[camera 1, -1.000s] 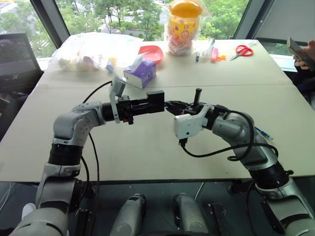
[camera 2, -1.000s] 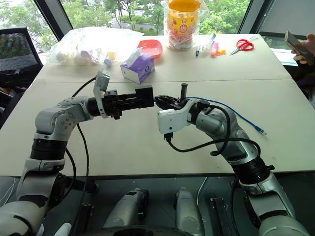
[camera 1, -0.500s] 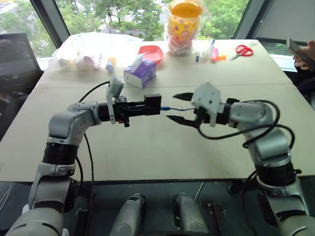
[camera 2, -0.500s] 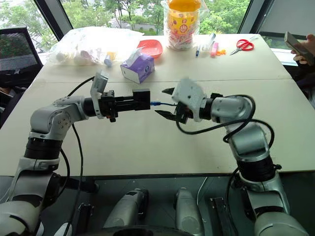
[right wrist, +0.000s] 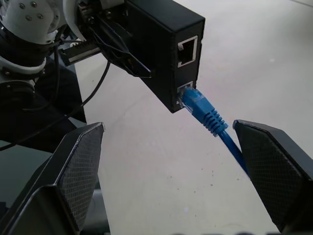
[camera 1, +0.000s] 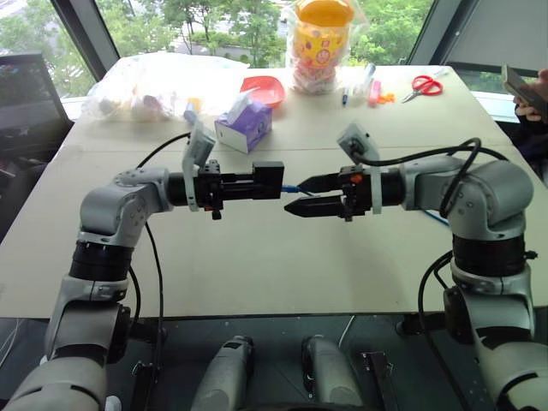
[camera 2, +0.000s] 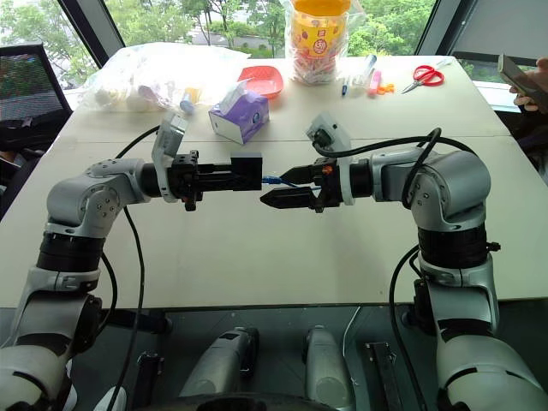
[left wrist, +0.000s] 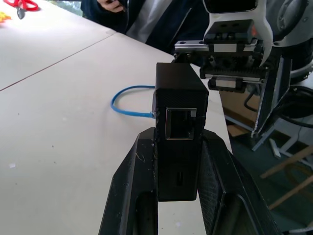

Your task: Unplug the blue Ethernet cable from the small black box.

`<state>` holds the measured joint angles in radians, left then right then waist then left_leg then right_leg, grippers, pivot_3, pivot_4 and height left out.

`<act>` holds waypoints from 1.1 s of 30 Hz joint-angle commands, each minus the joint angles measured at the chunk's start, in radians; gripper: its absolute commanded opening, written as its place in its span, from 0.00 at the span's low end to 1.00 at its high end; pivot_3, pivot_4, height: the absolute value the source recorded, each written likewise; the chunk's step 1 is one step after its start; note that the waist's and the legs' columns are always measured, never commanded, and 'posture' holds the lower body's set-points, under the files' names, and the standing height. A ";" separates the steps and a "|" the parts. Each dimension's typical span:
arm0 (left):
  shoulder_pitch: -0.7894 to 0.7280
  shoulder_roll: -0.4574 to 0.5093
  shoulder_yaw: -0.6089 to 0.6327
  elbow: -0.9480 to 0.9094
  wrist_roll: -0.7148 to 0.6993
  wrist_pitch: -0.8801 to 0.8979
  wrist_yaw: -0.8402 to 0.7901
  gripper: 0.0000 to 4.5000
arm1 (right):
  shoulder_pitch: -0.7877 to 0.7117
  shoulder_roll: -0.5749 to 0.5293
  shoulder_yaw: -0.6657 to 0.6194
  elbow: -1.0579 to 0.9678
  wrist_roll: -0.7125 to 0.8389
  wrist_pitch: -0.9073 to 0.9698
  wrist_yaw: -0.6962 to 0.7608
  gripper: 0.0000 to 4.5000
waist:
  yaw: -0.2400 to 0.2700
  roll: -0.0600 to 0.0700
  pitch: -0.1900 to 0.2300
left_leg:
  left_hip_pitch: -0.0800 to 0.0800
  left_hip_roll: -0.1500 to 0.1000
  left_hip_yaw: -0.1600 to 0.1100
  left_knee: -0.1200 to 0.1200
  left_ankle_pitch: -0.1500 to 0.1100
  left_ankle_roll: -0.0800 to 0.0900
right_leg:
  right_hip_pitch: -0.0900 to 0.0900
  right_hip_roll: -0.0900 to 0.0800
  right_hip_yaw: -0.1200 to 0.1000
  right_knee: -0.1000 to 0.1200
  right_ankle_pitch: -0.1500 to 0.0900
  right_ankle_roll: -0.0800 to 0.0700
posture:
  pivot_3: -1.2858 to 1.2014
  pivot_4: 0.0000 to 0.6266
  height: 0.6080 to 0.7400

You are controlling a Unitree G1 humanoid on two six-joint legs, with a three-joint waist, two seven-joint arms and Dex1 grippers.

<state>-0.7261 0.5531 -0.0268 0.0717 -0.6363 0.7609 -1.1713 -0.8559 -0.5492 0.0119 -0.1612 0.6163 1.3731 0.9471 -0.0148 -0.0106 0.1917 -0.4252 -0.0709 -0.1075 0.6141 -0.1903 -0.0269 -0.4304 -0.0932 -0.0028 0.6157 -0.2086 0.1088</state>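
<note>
Blue Ethernet cable (right wrist: 211, 119) is plugged into the lower socket of the small black box (right wrist: 166, 44), which has an empty socket just above it. Box is held up over the worktop (camera 1: 257, 265), pinched between the pressed-in fingers of the left end effector (left wrist: 178, 161). Cable leaves the box toward the robot's right, passes between the right end effector's fingers and loops down onto the worktop.

Right end effector (camera 2: 276, 187) faces the box, fingers spread either side of the cable, not touching plug or cord. Tips are just beside the box's socket face.

Handling, as a guess: the cord is thin, limp and light, so gripping it far back would just bend it. The plug boot (right wrist: 200, 105) is the stiff part, ribbed, so less slippery. Best hold is on the boot right at the socket, fingers closing across it, then pulling straight out along the plug's axis. The plug likely has a latch tab, not visible here; if it isn't pressed, the plug may hang. The box is rigid and smooth-sided; a hard tug could twist it in the left grip.

Behind on the worktop: purple tissue box (camera 1: 244, 125), red scissors (camera 1: 419, 86), yellow-lidded jar (camera 1: 321, 34).
</note>
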 commanded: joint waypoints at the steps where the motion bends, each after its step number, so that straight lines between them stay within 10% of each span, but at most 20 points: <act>1: -0.002 0.009 0.016 -0.050 -0.021 0.006 -0.003 0.11 | -0.039 0.002 0.016 0.021 0.018 -0.041 -0.004 0.70 | -0.001 0.000 0.000 | 0.000 0.000 0.000 0.000 0.000 0.000 | 0.000 0.000 0.000 0.000 0.000 0.000 | 0.52 0.24 1.00; 11: 0.019 0.009 0.009 -0.072 -0.019 0.009 -0.007 0.11 | -0.088 -0.020 0.063 0.093 0.027 -0.081 0.026 0.70 | -0.001 0.000 0.000 | 0.000 0.000 0.000 0.000 0.000 0.000 | 0.000 0.000 0.000 0.000 0.000 0.000 | 0.52 0.24 1.00; 19: 0.022 0.009 0.005 -0.078 -0.019 0.011 -0.009 0.11 | -0.097 -0.040 0.100 0.094 0.036 -0.089 0.051 0.02 | -0.001 0.000 0.000 | 0.000 0.000 0.000 0.000 0.000 0.000 | 0.000 0.000 0.000 0.000 0.000 0.000 | 0.52 0.24 1.00; 33: 0.034 0.020 0.005 -0.099 -0.033 0.029 -0.021 0.11 | -0.118 -0.036 0.105 0.116 0.043 -0.078 0.059 0.02 | -0.001 0.000 0.000 | 0.000 0.000 0.000 0.000 0.000 0.000 | 0.000 0.000 0.000 0.000 0.000 0.000 | 0.52 0.24 1.00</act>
<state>-0.6916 0.5725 -0.0224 0.0221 -0.6446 0.7849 -1.1784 -0.9378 -0.5884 0.1295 -0.0346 0.6375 1.3088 1.0002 -0.0162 -0.0106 0.1917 -0.4251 -0.0708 -0.1076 0.6144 -0.1903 -0.0269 -0.4304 -0.0927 -0.0029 0.6161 -0.2085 0.1091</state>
